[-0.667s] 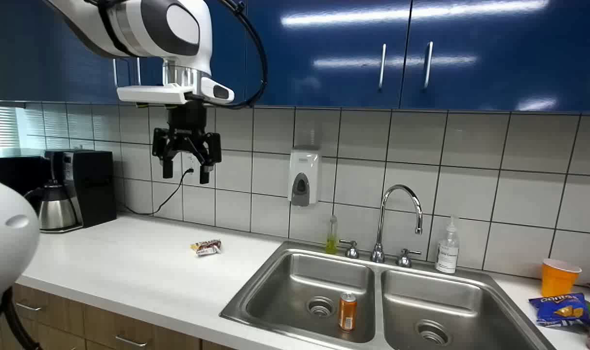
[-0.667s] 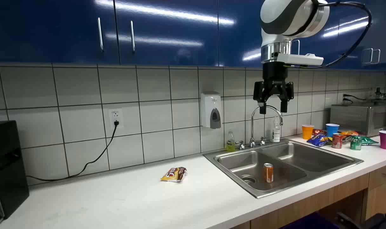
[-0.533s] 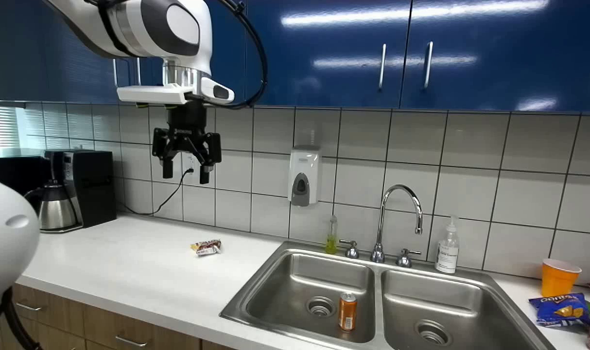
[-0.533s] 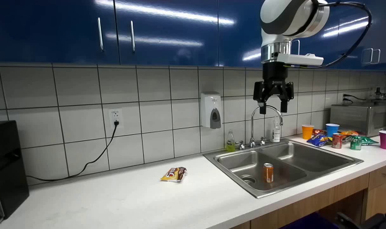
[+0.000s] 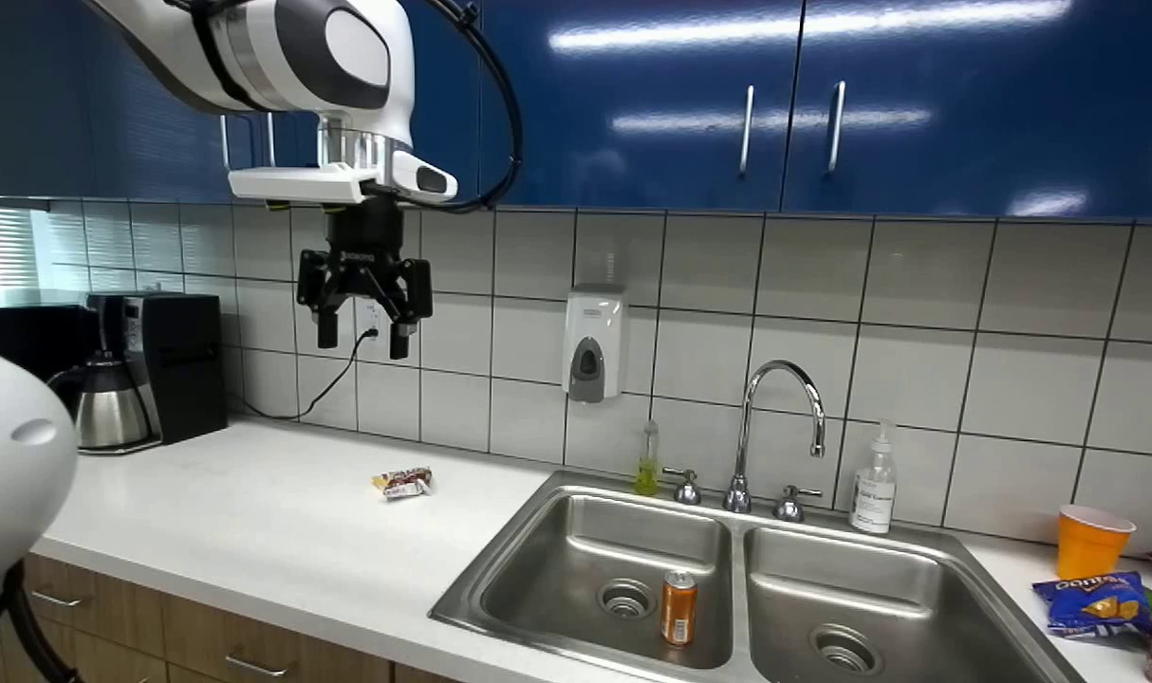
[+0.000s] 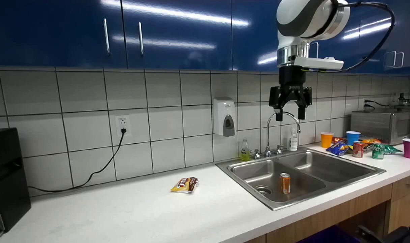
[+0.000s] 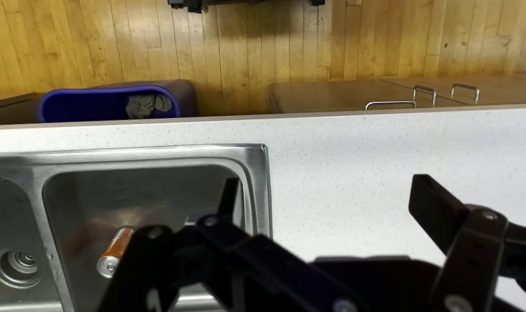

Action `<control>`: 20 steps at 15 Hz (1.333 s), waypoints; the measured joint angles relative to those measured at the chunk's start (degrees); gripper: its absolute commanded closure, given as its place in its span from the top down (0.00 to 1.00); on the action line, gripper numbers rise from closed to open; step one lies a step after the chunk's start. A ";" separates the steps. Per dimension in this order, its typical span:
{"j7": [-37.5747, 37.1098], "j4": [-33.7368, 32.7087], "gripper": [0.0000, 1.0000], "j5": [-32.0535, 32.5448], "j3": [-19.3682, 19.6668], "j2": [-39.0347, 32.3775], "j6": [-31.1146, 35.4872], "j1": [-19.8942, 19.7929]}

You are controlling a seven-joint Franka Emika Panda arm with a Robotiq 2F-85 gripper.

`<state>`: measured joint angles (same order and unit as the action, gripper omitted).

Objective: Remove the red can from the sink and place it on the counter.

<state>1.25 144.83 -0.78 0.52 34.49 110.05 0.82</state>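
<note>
The red can, orange-red with a pale top, stands upright in a sink bowl in both exterior views (image 5: 678,612) (image 6: 285,184). In the wrist view the can (image 7: 119,243) shows at the left, partly hidden by a gripper finger. The stainless sink (image 5: 486,569) has two bowls; its rim also shows in the wrist view (image 7: 255,190). The off-white counter (image 5: 282,512) runs beside the sink, also in the wrist view (image 7: 341,151). My gripper (image 5: 363,339) is open and empty, fingers down, high above the counter beside the sink; it also shows in an exterior view (image 6: 290,115).
A snack wrapper (image 6: 184,185) lies on the counter. The curved faucet (image 5: 775,379) and bottles stand behind the sink. Cups, cans and snack bags, including an orange cup (image 6: 326,139), are past the sink. A coffee maker (image 5: 173,365) stands at the opposite end. Blue cabinets (image 5: 671,104) hang above.
</note>
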 measured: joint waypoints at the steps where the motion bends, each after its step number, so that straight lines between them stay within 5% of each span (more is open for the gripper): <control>1: 0.00 0.00 1.00 0.00 0.00 0.00 0.00 0.00; 8: 0.00 -0.01 1.00 0.00 2.15 -3.30 4.21 -0.76; 20: 0.11 -5.74 1.00 0.02 10.76 -27.17 23.83 -8.28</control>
<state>1.36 139.10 -0.76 11.28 7.32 133.88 -7.47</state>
